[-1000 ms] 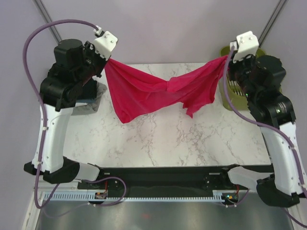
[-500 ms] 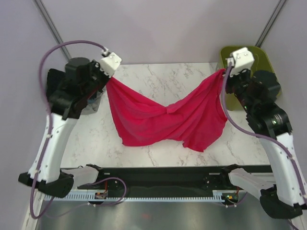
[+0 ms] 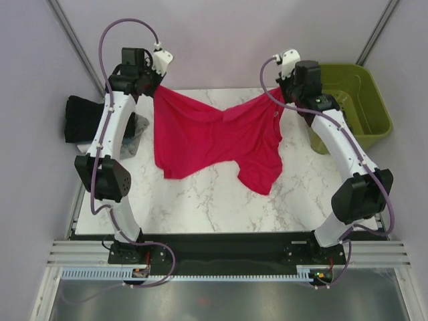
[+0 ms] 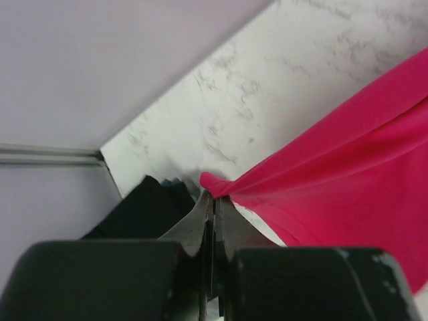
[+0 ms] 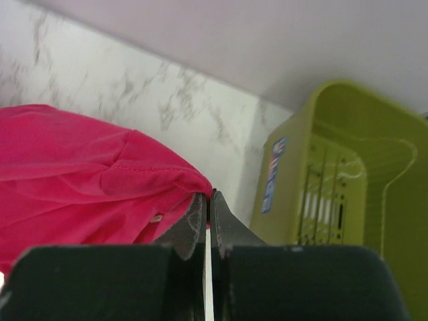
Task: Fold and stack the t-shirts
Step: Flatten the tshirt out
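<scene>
A crimson-pink t-shirt (image 3: 207, 137) hangs stretched between my two grippers over the far half of the marble table (image 3: 200, 197), its lower part draped on the top. My left gripper (image 3: 156, 87) is shut on the shirt's far left corner; the left wrist view shows the jaws pinching the cloth (image 4: 314, 174) at the tips (image 4: 213, 198). My right gripper (image 3: 281, 90) is shut on the far right corner; the right wrist view shows the pinched hem (image 5: 100, 174) at the tips (image 5: 208, 195). A folded black shirt (image 3: 83, 119) lies at the left edge, also in the left wrist view (image 4: 144, 210).
An olive-green plastic basket (image 3: 354, 100) stands at the table's far right, close beside my right gripper; it shows in the right wrist view (image 5: 341, 194). A grey folded piece (image 3: 130, 137) lies next to the black one. A purple wall stands behind the table.
Both arms have stretched toward the far edge, carrying the shirt with them. The shirt has come lower and its lower part now rests on the table.
</scene>
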You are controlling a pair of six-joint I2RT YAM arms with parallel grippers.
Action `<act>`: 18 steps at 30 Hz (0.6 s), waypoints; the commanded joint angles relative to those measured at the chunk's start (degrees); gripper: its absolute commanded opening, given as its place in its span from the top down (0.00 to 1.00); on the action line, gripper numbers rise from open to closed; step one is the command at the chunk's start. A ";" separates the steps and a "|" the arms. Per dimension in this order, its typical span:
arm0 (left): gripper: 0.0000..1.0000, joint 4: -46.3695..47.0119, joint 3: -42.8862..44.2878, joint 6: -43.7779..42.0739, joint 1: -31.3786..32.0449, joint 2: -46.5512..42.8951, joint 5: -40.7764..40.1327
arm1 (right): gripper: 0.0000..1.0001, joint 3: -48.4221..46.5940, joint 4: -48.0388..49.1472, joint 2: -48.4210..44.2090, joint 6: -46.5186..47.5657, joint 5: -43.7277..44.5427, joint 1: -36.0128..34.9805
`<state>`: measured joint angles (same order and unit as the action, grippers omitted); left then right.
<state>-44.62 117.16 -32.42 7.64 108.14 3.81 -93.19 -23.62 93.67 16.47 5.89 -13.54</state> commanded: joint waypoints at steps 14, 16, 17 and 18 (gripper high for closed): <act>0.98 -2.65 -7.91 -0.80 0.27 -26.99 6.38 | 1.00 2.48 -1.16 -20.53 -6.80 -9.28 1.94; 0.98 -7.04 -8.79 -2.02 0.36 -29.11 9.71 | 1.00 3.01 -5.81 -23.26 -6.63 -13.34 1.94; 0.97 -10.02 -8.19 -2.55 0.36 -29.65 11.11 | 1.00 2.49 -8.79 -23.62 -6.36 -15.62 1.94; 0.80 -19.27 -6.96 -3.25 0.36 -29.56 14.87 | 0.96 0.83 -15.69 -23.62 -5.67 -20.61 1.94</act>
<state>-50.30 109.51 -32.99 8.01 80.03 11.46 -91.05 -27.66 70.96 11.49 -4.14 -11.62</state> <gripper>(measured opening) 0.109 0.030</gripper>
